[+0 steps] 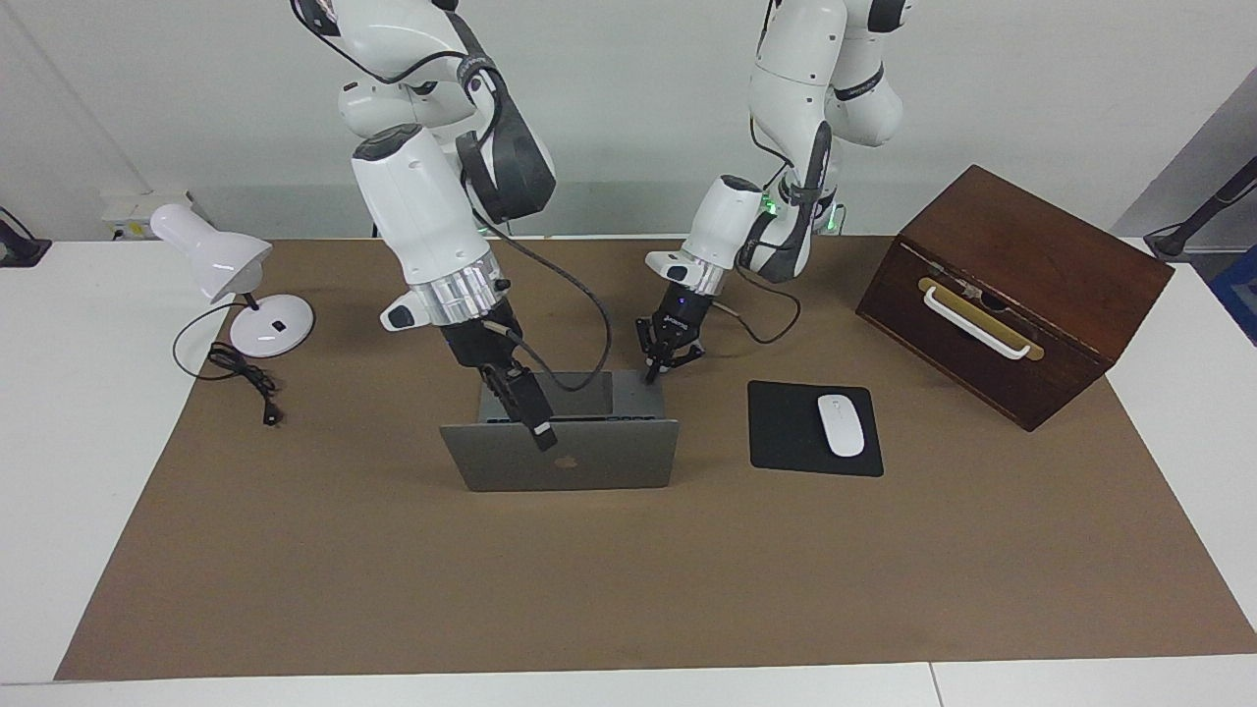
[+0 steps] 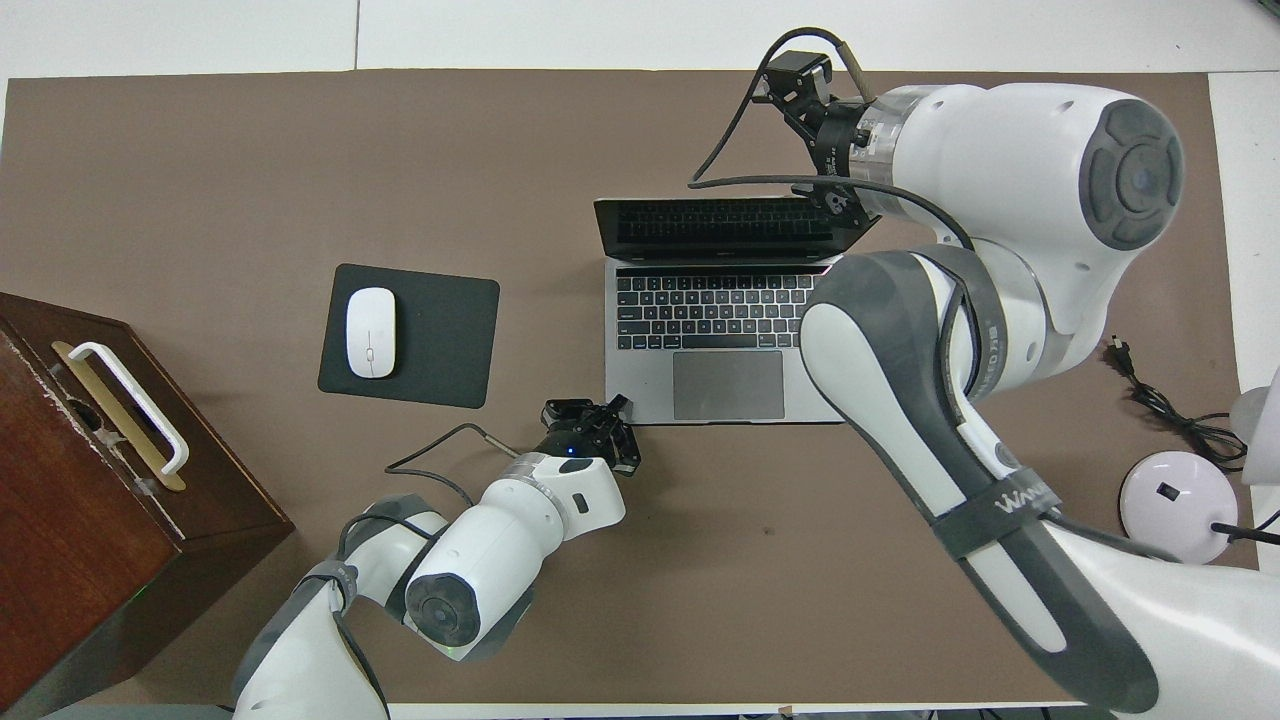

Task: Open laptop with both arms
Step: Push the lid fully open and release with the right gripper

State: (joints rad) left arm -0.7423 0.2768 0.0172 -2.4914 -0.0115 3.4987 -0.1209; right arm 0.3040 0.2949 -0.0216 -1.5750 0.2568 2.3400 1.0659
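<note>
A: What is found at the near edge?

B: The left gripper (image 1: 650, 374), clenched on nothing, is pressed down at the near corner of the laptop (image 1: 560, 455) base, arm bent low.

A: And the lid?

B: It is stood nearly upright at mid-table. The right gripper (image 1: 538, 432), released wide, is tilted down over its top edge; touching cannot be told.

A: Open room?

B: Bare mat (image 1: 589, 579) is left past the lid; the mouse pad (image 1: 786, 432) is kept apart beside it
</note>
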